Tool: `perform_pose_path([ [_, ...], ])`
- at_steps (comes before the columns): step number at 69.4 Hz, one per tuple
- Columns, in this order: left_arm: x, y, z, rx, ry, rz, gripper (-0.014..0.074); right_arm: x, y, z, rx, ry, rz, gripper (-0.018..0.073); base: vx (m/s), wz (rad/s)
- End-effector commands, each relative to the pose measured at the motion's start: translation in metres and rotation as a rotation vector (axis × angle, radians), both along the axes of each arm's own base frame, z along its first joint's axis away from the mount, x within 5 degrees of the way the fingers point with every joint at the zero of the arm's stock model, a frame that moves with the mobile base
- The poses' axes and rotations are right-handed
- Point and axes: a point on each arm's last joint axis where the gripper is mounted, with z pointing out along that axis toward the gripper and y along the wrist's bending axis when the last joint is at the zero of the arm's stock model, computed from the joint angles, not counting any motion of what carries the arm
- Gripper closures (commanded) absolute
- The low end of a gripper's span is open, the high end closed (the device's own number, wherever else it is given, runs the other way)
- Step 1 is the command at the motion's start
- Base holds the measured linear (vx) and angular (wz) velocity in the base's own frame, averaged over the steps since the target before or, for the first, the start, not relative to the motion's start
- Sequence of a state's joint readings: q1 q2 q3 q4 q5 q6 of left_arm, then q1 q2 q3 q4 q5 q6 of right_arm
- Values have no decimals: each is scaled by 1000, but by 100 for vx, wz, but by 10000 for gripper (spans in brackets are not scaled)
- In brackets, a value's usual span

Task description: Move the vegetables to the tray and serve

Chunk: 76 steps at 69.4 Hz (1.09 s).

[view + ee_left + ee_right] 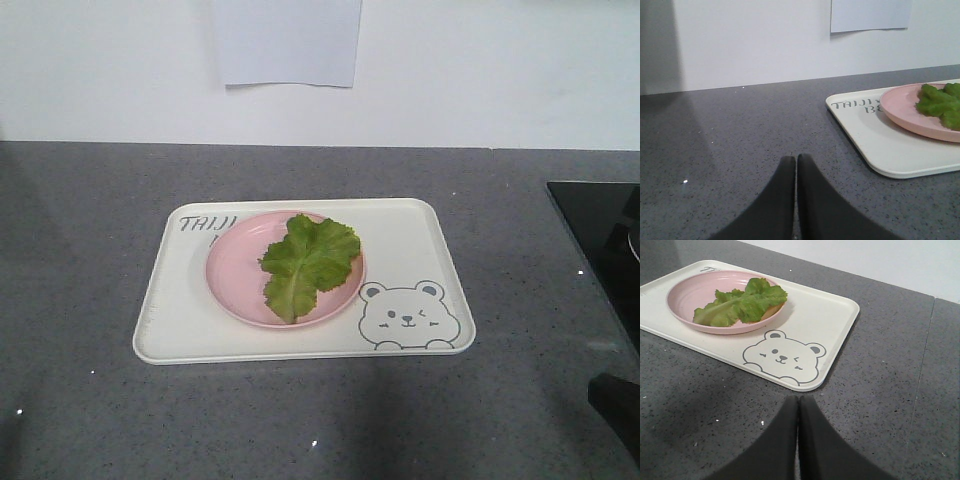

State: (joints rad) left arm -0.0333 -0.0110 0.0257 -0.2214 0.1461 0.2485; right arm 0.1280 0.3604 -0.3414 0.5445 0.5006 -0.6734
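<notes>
A large cream-white rounded-rectangle plastic tray [190, 330] with grey lettering and a winking bear face print is seen resting flat on the dark grey speckled surface [80, 240]. A round pink plate [232, 278] is placed on the tray, toward its left half, partly covering the lettering. A single ruffled bright-green lettuce leaf [305, 262] with a pale central rib is laid on the plate, with its far edge reaching the plate's rim (the tray itself is not touched by the leaf, as far as can be told). The bear print [405, 316] is located at the tray's near right corner, beside the plate. In the left wrist view, the left claw [796, 165] is shown with its two dark fingers pressed together, nothing between them, above the bare surface and apart from the tray's corner. In the right wrist view, the right claw [799, 405] is likewise shown pressed together and empty, just short of the tray's near edge by the bear print. A white sheet of paper [288, 42] is fixed to the pale wall behind, and a black glossy panel [600, 235] is set into the surface at the right.
</notes>
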Motion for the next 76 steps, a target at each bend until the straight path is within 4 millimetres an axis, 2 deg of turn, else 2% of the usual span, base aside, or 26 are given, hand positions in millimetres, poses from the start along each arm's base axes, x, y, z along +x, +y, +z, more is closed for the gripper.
perform_pose_path([
  [1, 0, 2, -1, -26, -62, 20, 602, 3, -1, 13, 22, -65, -23, 565, 0, 0],
  [30, 0, 3, -1, -102, -60, 35, 602, 3, -1, 13, 24, -63, -23, 565, 0, 0],
  [76, 0, 3, -1, -96, -60, 35, 602, 3, -1, 13, 23, -58, -20, 565, 0, 0],
])
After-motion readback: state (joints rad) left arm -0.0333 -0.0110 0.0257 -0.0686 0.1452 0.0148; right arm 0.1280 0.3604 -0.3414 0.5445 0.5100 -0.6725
